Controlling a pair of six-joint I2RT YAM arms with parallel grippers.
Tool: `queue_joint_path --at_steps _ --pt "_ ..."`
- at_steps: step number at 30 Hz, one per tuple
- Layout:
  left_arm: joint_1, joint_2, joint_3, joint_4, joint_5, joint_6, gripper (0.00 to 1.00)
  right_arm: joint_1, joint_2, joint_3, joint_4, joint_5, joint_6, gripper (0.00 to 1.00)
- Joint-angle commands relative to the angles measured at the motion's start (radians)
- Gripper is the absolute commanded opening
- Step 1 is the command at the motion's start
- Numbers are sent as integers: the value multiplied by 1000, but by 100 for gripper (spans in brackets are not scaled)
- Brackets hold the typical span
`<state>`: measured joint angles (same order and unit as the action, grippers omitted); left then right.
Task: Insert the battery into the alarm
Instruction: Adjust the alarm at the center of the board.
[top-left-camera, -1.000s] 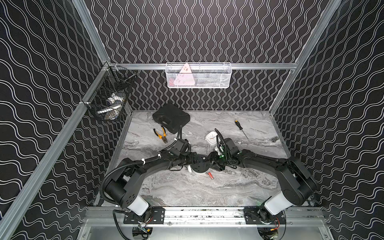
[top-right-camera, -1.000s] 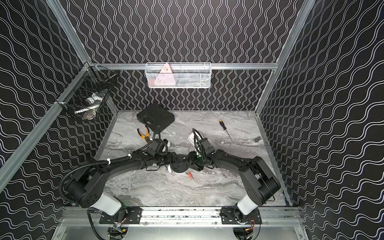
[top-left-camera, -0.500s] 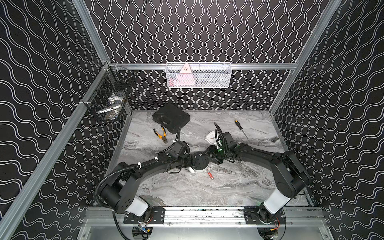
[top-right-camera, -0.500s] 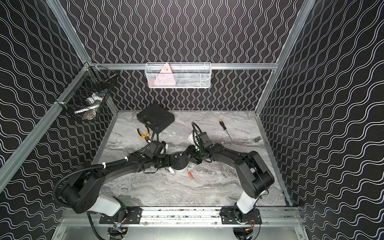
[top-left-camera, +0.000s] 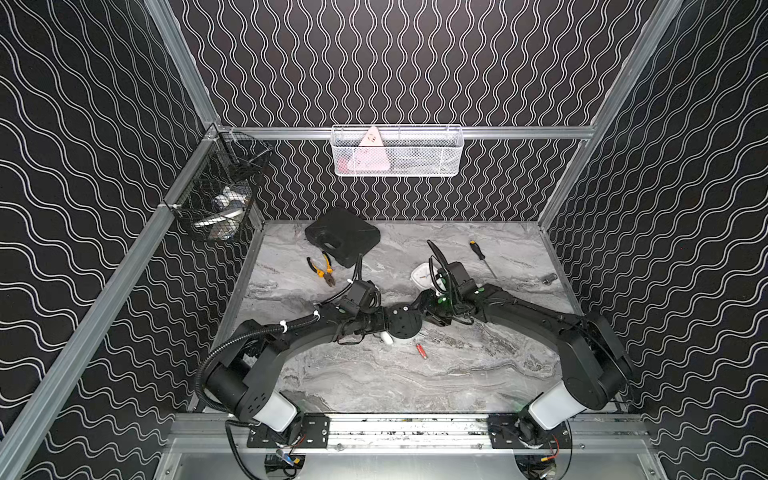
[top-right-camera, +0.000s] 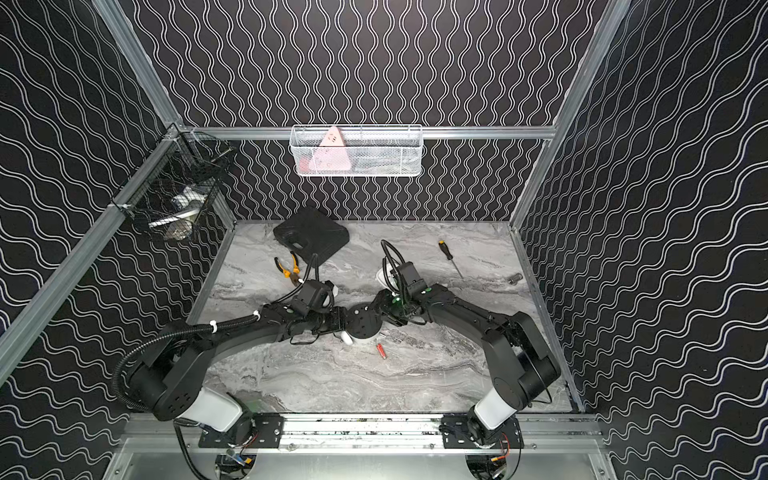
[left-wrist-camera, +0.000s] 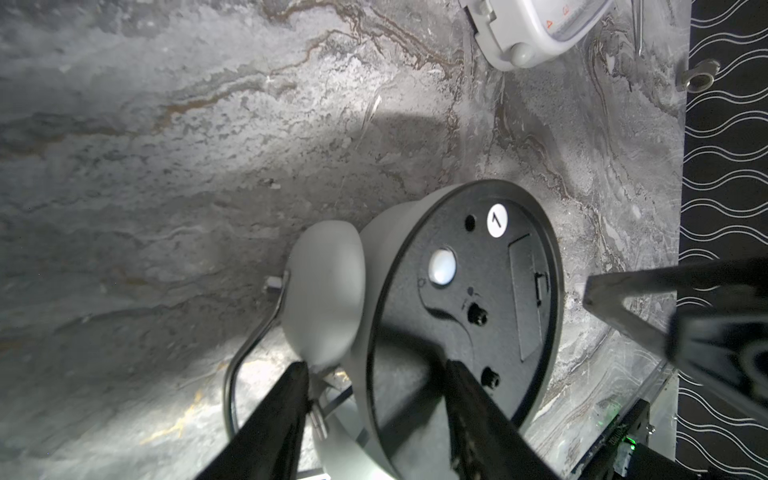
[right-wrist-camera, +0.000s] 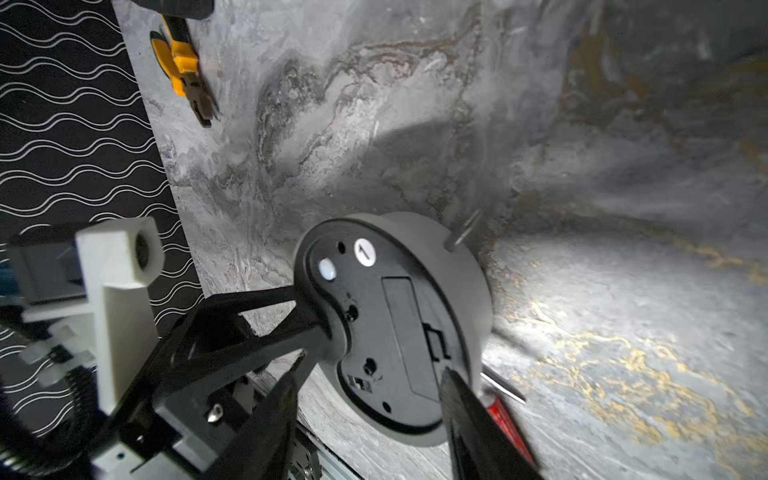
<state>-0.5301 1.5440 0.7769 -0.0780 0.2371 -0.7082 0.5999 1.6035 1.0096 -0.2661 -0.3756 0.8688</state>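
The grey marble worktop carries everything. The left arm and right arm reach in from the front edge and meet near its middle. A white wire basket hangs on the back wall, and a black wire basket hangs above the back left corner. A black case lies by the back edge, left of centre.

The alarm sits about mid-worktop with its round black back turned upward and a grey bell at its side. The battery cover on that back is closed, near a white sticker bearing a 1. The left claw pinches the alarm at its rim, with one finger on the black back and the other against the side by the bell. The right claw has its jaws spread with nothing between them. In the left wrist view its fingertip stops just short of the alarm's rim.

A white clock lies behind the right wrist, toward the back edge. Orange-handled pliers lie just in front of the case, and a screwdriver lies near the back right. The red battery lies on the worktop just beside the alarm on its front-edge side, not touching it. A small metal piece rests by the right edge.
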Motion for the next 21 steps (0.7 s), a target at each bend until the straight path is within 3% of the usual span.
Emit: queue_joint_path --at_steps 1,9,21 --pt "0 20 4 -86 -52 19 53 5 7 28 -58 53 -53 54" --pt "-1 28 18 -124 -72 72 50 5 104 113 -138 49 -138 52" --pt "-1 28 27 -156 -78 79 50 11 149 190 -292 149 -252 52"
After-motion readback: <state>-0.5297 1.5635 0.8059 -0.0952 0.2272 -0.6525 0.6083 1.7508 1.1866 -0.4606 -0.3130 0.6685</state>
